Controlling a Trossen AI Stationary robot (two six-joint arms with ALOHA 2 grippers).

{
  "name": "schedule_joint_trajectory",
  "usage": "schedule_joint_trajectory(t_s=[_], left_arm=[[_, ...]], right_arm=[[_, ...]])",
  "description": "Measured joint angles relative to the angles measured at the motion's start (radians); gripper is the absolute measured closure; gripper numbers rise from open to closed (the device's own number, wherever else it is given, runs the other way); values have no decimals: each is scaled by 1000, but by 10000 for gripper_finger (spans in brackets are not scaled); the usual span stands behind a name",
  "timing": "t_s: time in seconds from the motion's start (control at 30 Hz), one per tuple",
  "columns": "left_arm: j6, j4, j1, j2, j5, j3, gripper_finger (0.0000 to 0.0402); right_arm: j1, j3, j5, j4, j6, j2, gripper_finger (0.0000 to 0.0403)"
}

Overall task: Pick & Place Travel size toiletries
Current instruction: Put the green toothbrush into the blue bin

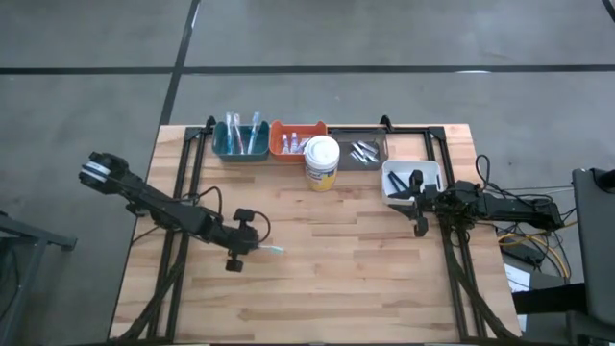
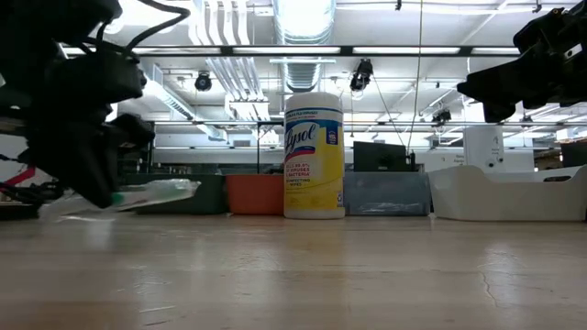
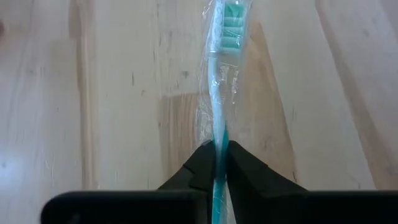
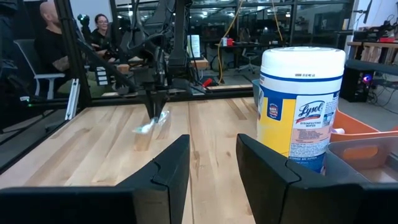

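Left gripper (image 3: 219, 163) pinches a slim teal-and-white toothbrush (image 3: 221, 99) in a crinkly clear wrapper, its dark wedge-shaped fingers (image 3: 202, 168) closed on the handle; we see it over the smooth pale wooden table (image 1: 365, 279), nearer the centre than the left edge. Our right gripper (image 4: 213, 163) hangs near the right edge by the white bin (image 1: 396, 175), its blocky fingers spread and empty. Along the far edge sit a teal bin (image 1: 219, 146) of toothbrushes, an orange bin (image 1: 279, 144), a grey bin (image 1: 375, 139) and a cylindrical Lysol wipes canister (image 1: 321, 161).
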Motion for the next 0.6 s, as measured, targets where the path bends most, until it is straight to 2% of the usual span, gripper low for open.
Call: schedule_joint_trajectory(t_s=[0.17, 0.3, 0.6], left_arm=[[-3, 30, 0, 0, 0, 1, 380], [-18, 71, 0, 0, -3, 1, 374], [9, 245, 0, 0, -112, 1, 374]], right_arm=[[0, 0, 0, 0, 0, 0, 273], [0, 0, 0, 0, 0, 0, 273], [0, 0, 0, 0, 0, 0, 273]])
